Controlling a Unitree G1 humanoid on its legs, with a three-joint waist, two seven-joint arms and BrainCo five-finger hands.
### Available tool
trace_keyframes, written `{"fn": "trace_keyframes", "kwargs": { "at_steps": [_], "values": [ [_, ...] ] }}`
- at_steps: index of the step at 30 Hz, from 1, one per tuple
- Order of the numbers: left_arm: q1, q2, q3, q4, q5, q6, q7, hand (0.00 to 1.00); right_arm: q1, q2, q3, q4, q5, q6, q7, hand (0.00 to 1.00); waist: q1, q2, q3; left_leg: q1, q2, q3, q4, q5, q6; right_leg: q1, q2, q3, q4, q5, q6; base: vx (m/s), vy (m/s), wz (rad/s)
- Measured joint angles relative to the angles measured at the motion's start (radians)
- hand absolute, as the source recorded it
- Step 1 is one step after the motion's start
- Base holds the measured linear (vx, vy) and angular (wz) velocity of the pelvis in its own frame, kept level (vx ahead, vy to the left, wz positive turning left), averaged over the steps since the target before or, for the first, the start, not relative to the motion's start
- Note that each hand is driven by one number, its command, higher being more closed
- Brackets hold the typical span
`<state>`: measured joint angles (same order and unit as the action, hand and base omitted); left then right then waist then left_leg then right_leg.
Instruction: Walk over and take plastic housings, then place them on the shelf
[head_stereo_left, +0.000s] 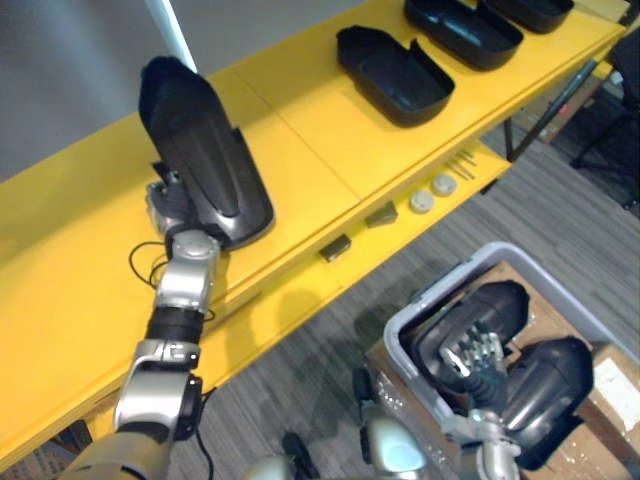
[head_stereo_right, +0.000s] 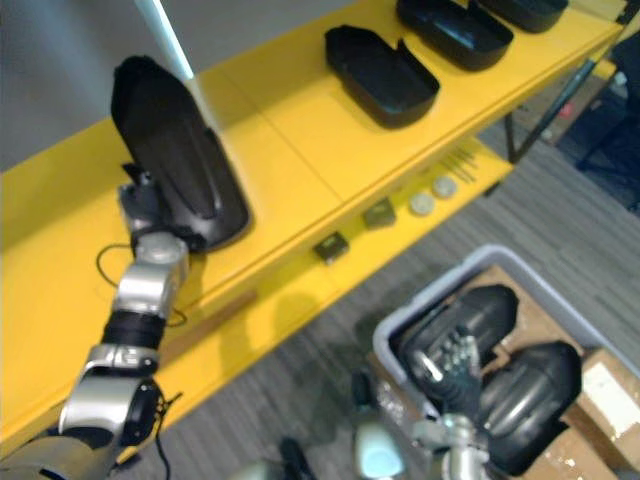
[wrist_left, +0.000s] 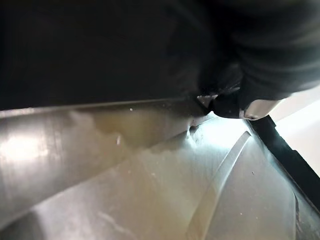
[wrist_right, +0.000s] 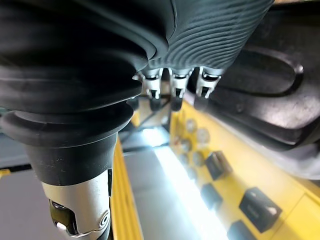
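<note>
A black plastic housing (head_stereo_left: 200, 160) stands tilted on the yellow shelf top (head_stereo_left: 300, 130), its narrow end raised toward the wall. My left hand (head_stereo_left: 168, 203) is at its lower end, with fingers curled on its rim; the left wrist view shows the glossy shell (wrist_left: 150, 190) very close and one fingertip (wrist_left: 252, 107) on it. My right hand (head_stereo_left: 478, 358) hangs with relaxed fingers and holds nothing, just above two more black housings (head_stereo_left: 480, 312) (head_stereo_left: 548, 392) that lie in a grey bin (head_stereo_left: 432, 296). In the right wrist view a housing (wrist_right: 270, 100) shows past the fingers (wrist_right: 172, 87).
Three more housings (head_stereo_left: 395, 75) (head_stereo_left: 462, 30) (head_stereo_left: 530, 10) lie open side up along the shelf top to the right. The lower ledge holds small dark blocks (head_stereo_left: 335, 247) (head_stereo_left: 381, 214) and two pale discs (head_stereo_left: 422, 202). The bin holds a cardboard box (head_stereo_left: 610, 380) and stands on grey carpet.
</note>
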<state>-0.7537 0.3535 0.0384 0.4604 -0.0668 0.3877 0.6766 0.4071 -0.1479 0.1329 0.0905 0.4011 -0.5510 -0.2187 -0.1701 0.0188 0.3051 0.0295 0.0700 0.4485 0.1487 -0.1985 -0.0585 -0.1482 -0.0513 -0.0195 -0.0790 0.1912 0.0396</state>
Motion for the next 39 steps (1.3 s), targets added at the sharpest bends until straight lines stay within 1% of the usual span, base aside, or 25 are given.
{"fn": "trace_keyframes", "kwargs": {
  "at_steps": [1, 7, 10, 13, 19, 20, 24, 26, 31, 33, 35, 39],
  "values": [
    [-0.008, 0.001, 0.002, 0.004, -0.01, 0.0, 0.01, 1.0, 0.0, -0.007, 0.016, 0.0, 0.002, -0.003, 0.0, 0.0, 0.0, 0.0, 0.002, -0.007, 0.0, 0.0, 0.001, 0.0, 0.0, -0.01, 0.0, 0.0, 0.006, -0.005, -0.007, -0.03, -0.009, 0.0],
    [-0.039, 0.001, 0.009, 0.035, -0.017, 0.007, 0.024, 1.0, 0.0, -0.012, 0.028, -0.007, 0.018, -0.022, -0.001, 0.0, 0.0, 0.006, 0.013, -0.02, 0.006, 0.001, 0.019, 0.0, 0.0, -0.028, 0.001, 0.003, 0.035, -0.011, -0.006, -0.01, -0.002, 0.0],
    [-0.042, 0.01, 0.009, 0.037, -0.052, 0.008, 0.029, 1.0, 0.0, -0.013, 0.029, -0.009, 0.018, -0.022, 0.0, 0.0, 0.0, 0.004, 0.02, -0.025, 0.007, 0.001, 0.026, -0.002, 0.002, -0.034, 0.001, 0.003, 0.041, -0.013, -0.008, -0.01, -0.006, 0.0],
    [-0.058, 0.03, 0.009, 0.048, -0.054, 0.008, 0.029, 1.0, -0.002, -0.013, 0.03, -0.014, 0.019, -0.022, 0.0, 0.0, 0.0, 0.004, 0.032, -0.037, 0.008, 0.003, 0.032, -0.005, 0.005, -0.05, 0.001, 0.005, 0.053, -0.016, -0.011, -0.04, -0.02, -0.01],
    [-0.08, 0.034, 0.02, 0.072, -0.053, 0.009, 0.026, 1.0, -0.001, -0.033, 0.058, -0.038, 0.019, -0.022, -0.002, 0.0, 0.001, 0.007, 0.043, -0.057, 0.017, 0.006, 0.063, -0.018, 0.006, -0.064, 0.003, 0.009, 0.065, -0.017, -0.012, -0.02, -0.011, -0.01],
    [-0.082, 0.034, 0.02, 0.072, -0.053, 0.01, 0.025, 0.0, -0.001, -0.034, 0.06, -0.04, 0.02, -0.023, -0.002, 0.0, 0.001, 0.007, 0.043, -0.063, 0.019, 0.005, 0.072, -0.022, 0.006, -0.068, 0.003, 0.009, 0.069, -0.017, -0.012, 0.0, 0.0, 0.0],
    [-0.093, 0.036, 0.017, 0.074, -0.052, 0.03, 0.019, 0.0, -0.001, -0.034, 0.065, -0.04, 0.04, -0.023, -0.002, 0.0, 0.004, 0.007, 0.044, -0.066, 0.018, 0.01, 0.073, -0.023, 0.006, -0.075, 0.002, 0.014, 0.073, -0.016, -0.011, 0.0, 0.001, -0.02],
    [-0.102, 0.038, 0.01, 0.085, -0.053, 0.03, 0.02, 0.0, -0.001, -0.034, 0.066, -0.04, 0.044, -0.024, -0.002, 0.0, 0.005, 0.009, 0.044, -0.066, 0.018, 0.01, 0.073, -0.023, 0.006, -0.075, 0.002, 0.014, 0.074, -0.016, -0.011, 0.0, 0.0, 0.0],
    [-0.114, 0.057, -0.014, 0.109, -0.054, 0.03, 0.021, 0.0, -0.001, -0.036, 0.068, -0.04, 0.057, -0.025, -0.003, 0.0, 0.005, 0.026, 0.055, -0.066, 0.018, 0.011, 0.073, -0.023, 0.006, -0.076, 0.001, 0.014, 0.076, -0.017, -0.011, 0.0, 0.0, 0.0],
    [-0.114, 0.062, -0.014, 0.109, -0.056, 0.03, 0.021, 0.0, -0.001, -0.039, 0.068, -0.04, 0.057, -0.025, -0.003, 0.0, 0.004, 0.026, 0.055, -0.065, 0.019, 0.015, 0.073, -0.023, 0.006, -0.076, 0.002, 0.014, 0.076, -0.017, -0.011, 0.0, 0.0, 0.0],
    [-0.116, 0.071, -0.015, 0.11, -0.086, 0.029, 0.025, 0.0, -0.001, -0.042, 0.069, -0.04, 0.057, -0.029, -0.003, 0.0, 0.004, 0.026, 0.055, -0.064, 0.019, 0.022, 0.073, -0.023, 0.006, -0.076, 0.002, 0.016, 0.077, -0.017, -0.011, 0.0, 0.0, 0.0],
    [-0.119, 0.072, -0.015, 0.112, -0.093, 0.026, 0.028, 0.0, 0.0, -0.042, 0.075, -0.04, 0.057, -0.033, -0.003, 0.0, 0.004, 0.026, 0.055, -0.063, 0.018, 0.023, 0.073, -0.023, 0.006, -0.078, 0.001, 0.016, 0.084, -0.017, -0.009, 0.0, 0.0, 0.0]
  ]
}}
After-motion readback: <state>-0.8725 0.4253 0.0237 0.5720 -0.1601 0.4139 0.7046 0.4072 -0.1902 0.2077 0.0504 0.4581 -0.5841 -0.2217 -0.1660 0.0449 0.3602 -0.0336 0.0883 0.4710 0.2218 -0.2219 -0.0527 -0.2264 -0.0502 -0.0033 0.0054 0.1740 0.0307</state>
